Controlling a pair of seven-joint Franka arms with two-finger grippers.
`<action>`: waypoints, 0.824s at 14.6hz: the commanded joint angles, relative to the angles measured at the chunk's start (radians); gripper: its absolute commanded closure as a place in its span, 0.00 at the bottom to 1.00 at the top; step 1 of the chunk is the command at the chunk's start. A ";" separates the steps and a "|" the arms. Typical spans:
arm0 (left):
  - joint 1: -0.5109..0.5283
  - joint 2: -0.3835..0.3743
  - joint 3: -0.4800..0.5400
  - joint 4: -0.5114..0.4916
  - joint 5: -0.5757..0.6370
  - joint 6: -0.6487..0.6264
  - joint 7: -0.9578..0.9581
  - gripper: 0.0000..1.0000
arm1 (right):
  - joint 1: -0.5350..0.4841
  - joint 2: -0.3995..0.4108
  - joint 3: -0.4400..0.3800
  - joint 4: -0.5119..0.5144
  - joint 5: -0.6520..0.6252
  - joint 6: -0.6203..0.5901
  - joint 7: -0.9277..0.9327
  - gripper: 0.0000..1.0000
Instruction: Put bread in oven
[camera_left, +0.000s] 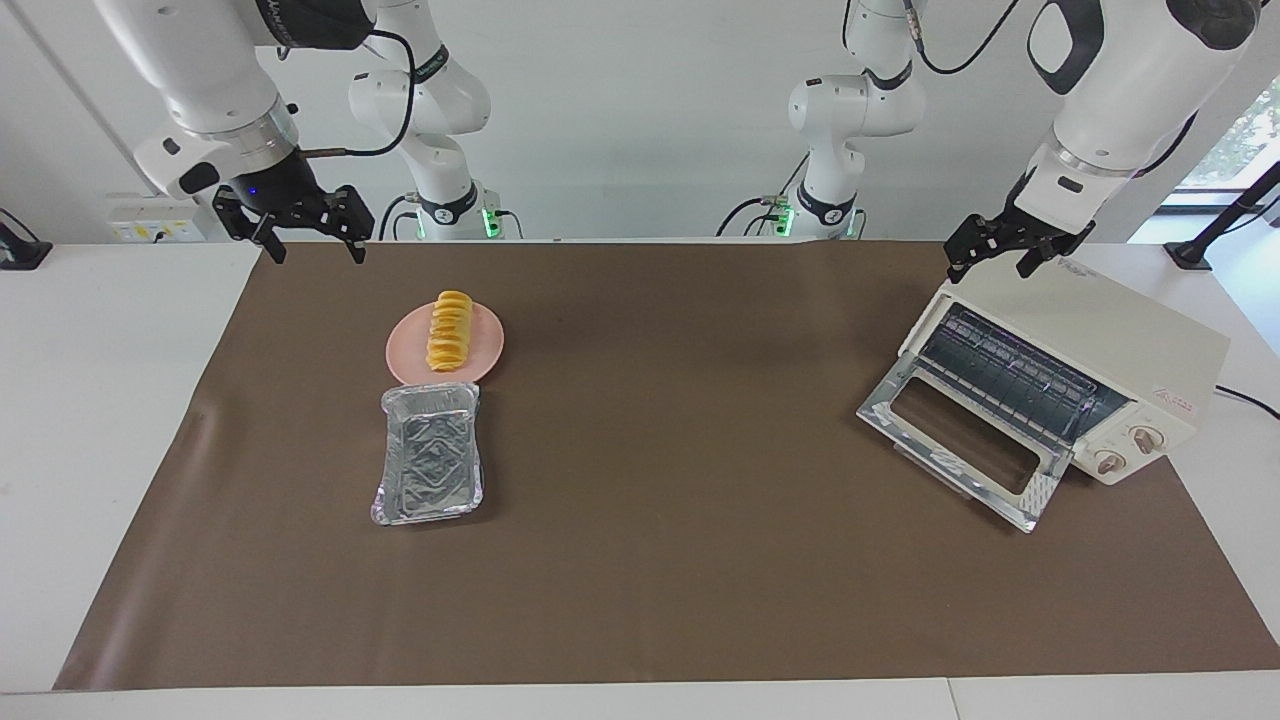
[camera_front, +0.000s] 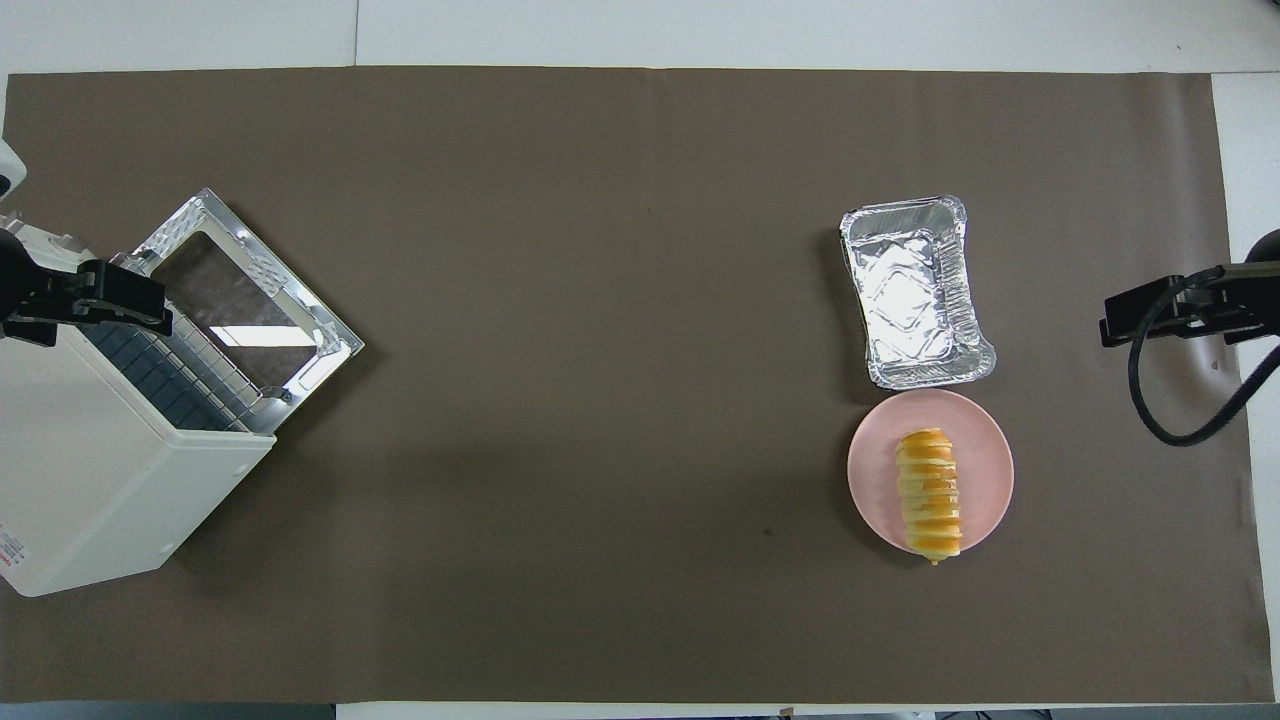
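From my remote station: the ridged golden bread (camera_left: 450, 331) lies on a round pink plate (camera_left: 486, 350) toward the counter's (camera_left: 640, 560) right-arm end, a crinkled foil tray (camera_left: 430, 468) just beside it. The cream-white toaster oven (camera_left: 1090, 360) stands door-down at the left-arm corner; both views show its knobs. Left gripper (camera_left: 992, 262) over the oven and right gripper (camera_left: 312, 245) over the counter's edge, fingers released.

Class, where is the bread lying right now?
The bread lies on the pink plate toward the right arm's end of the table, just nearer to the robots than the empty foil tray.
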 joint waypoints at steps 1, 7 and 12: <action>0.012 -0.026 -0.003 -0.022 -0.012 -0.002 0.008 0.00 | -0.016 -0.010 0.009 -0.008 -0.013 -0.005 -0.024 0.00; 0.012 -0.026 -0.003 -0.022 -0.012 -0.002 0.008 0.00 | 0.003 -0.057 0.015 -0.107 0.002 0.018 -0.021 0.00; 0.012 -0.026 -0.003 -0.022 -0.012 -0.002 0.008 0.00 | 0.041 -0.197 0.020 -0.494 0.056 0.268 0.021 0.00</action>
